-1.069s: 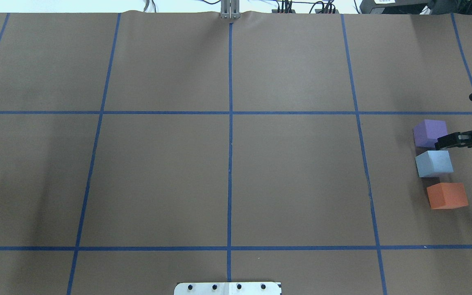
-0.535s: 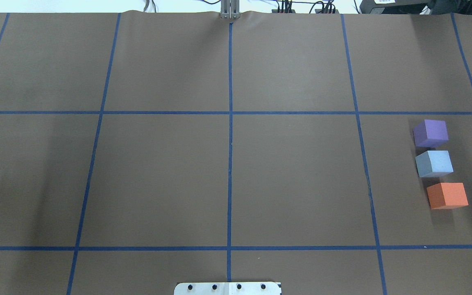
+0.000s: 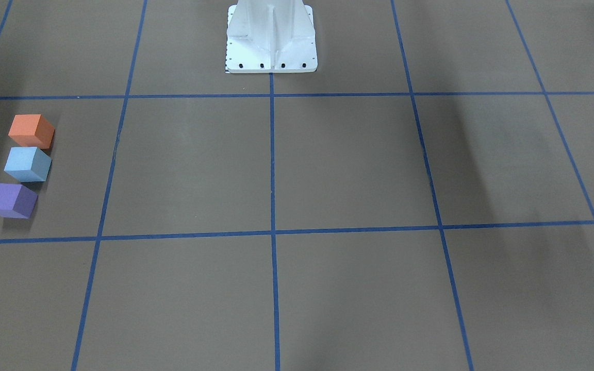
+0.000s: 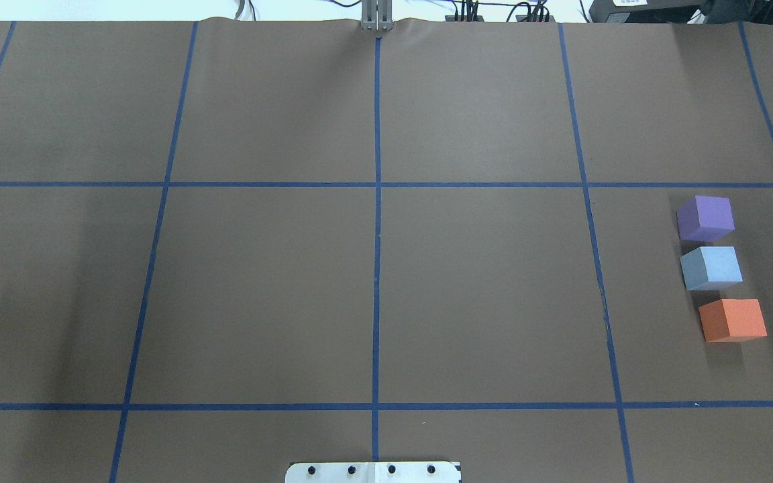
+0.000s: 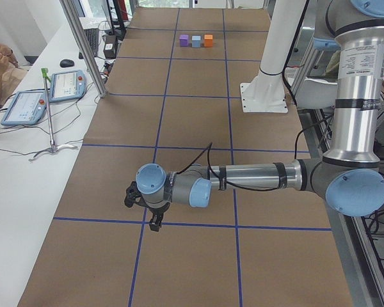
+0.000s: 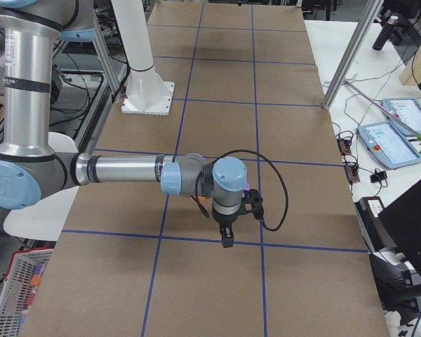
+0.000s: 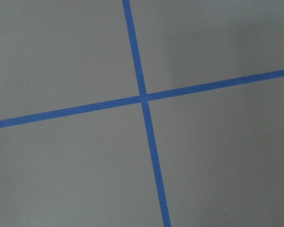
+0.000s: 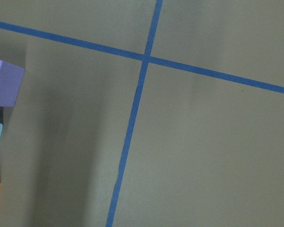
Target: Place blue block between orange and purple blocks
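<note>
Left fingers [image 5: 155,224] and right fingers [image 6: 226,239] above table [image 4: 480,288], spread indiscernible.

Robotics lab: blue-taped grid table [image 4: 480,295], teach pendants [image 5: 65,85], aluminium post [image 5: 83,48].

Brown-papered desk [image 4: 480,100] gridded with blue tape lines [image 4: 377,268]; white side bench [image 5: 13,192] bearing two teach pendants [image 5: 67,85].

the pale blue block [image 4: 711,267] sits flat on the brown counter [image 4: 480,288], in a short row between the purple block [image 4: 705,218] and the orange block [image 4: 733,320], just beside each, with narrow gaps showing.
</note>
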